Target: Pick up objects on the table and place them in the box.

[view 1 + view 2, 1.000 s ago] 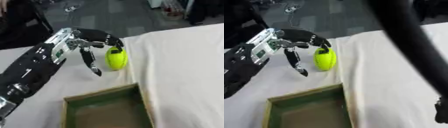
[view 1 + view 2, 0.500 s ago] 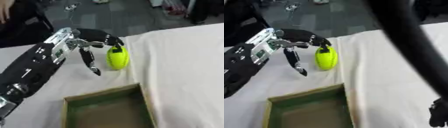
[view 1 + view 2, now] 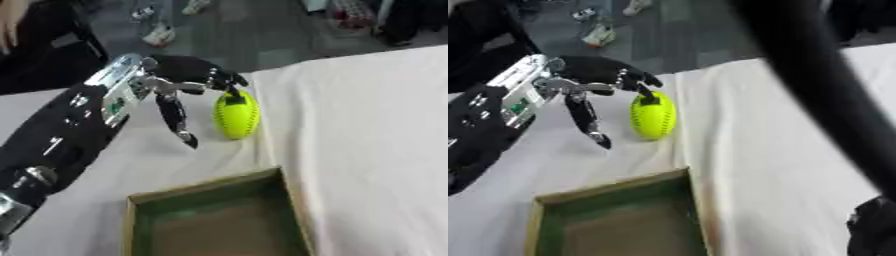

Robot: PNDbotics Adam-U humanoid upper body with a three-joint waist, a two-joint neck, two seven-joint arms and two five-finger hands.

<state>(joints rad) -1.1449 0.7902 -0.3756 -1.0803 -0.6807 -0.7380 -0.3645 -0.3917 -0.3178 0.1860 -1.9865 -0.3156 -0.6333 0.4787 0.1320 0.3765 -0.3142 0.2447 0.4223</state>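
Observation:
A yellow-green ball (image 3: 236, 115) lies on the white tablecloth near the table's far edge. My left hand (image 3: 179, 75) reaches over it from the left. Its curved fingers (image 3: 229, 82) arch above the ball, with one fingertip touching the top. The thumb (image 3: 175, 120) points down at the ball's left, apart from it, so the hand is open around the ball. The box (image 3: 206, 184), with a green inside and a cardboard rim, stands nearer to me, below the ball, with nothing in the part that shows. A dark shape at the lower right of the right eye view is my right hand (image 3: 872, 230).
My right arm (image 3: 815, 75) crosses the right eye view as a thick black bar. The table's far edge (image 3: 350, 54) runs just behind the ball, with floor beyond. A fold in the cloth (image 3: 267, 145) runs from the ball down to the box. White cloth spreads to the right.

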